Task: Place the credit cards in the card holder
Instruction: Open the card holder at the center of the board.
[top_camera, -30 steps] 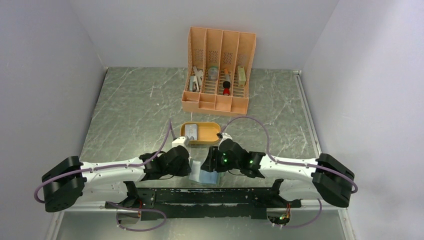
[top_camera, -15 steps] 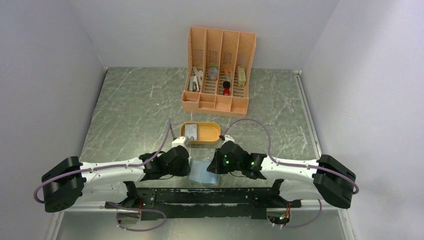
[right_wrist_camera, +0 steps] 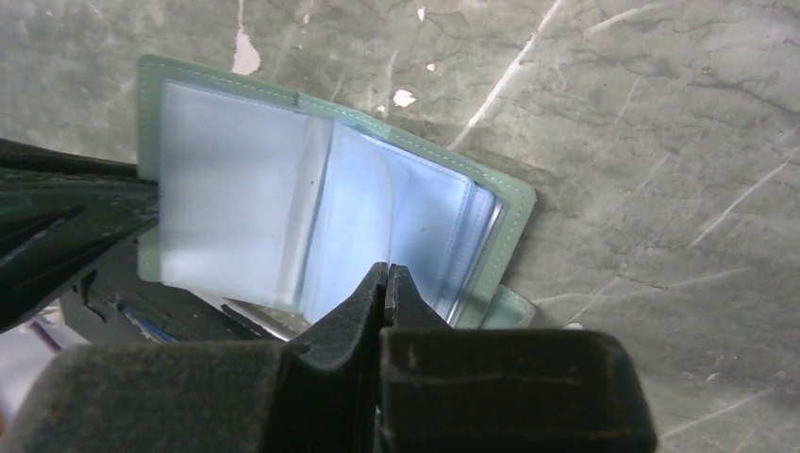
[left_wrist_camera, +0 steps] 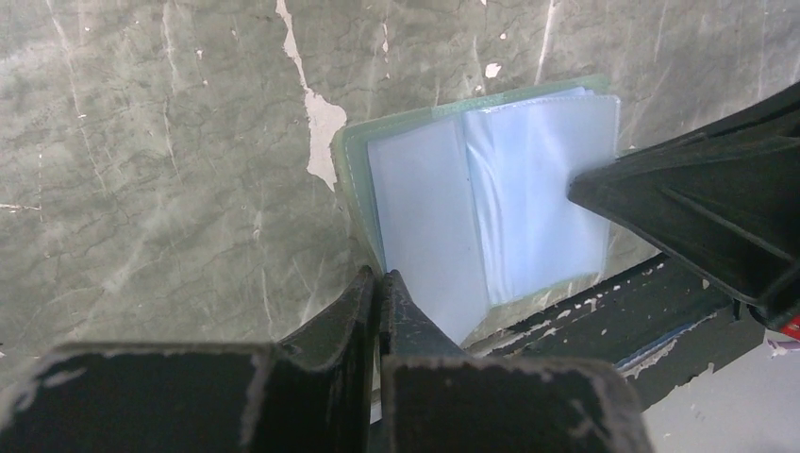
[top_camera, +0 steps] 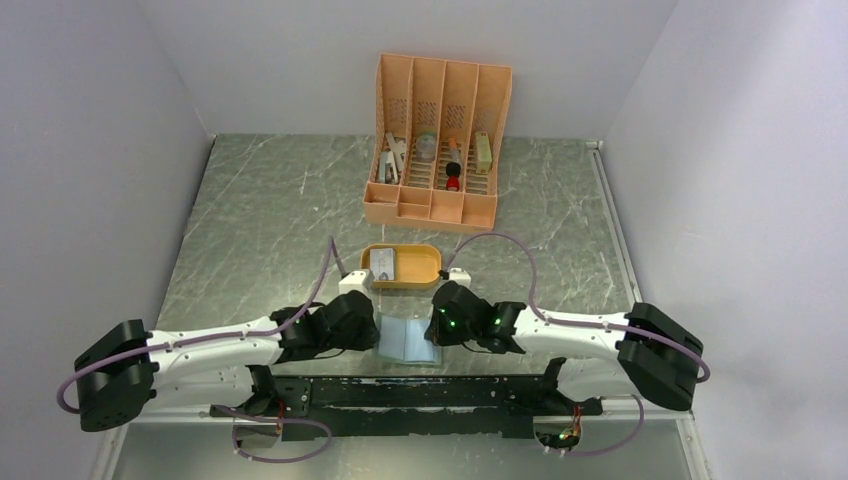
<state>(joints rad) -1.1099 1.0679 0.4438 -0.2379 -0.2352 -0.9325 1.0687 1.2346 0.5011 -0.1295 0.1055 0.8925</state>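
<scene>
Marbled grey table [top_camera: 260, 200] carries your orange tray [top_camera: 428, 268] mid-frame, one credit card [top_camera: 384, 263] inside, markings too small to read. Below it the card holder [top_camera: 405, 340] lies open; your left gripper [left_wrist_camera: 378, 278] is pinched together at its left edge, right gripper [right_wrist_camera: 387, 271] together over its clear pockets.

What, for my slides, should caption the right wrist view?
Right gripper, shut, tips at the clear pockets of the open card holder.

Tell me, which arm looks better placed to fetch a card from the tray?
Left, probably: the card lies at the tray's left end, closer to the left fingers than the right fingers.
</scene>
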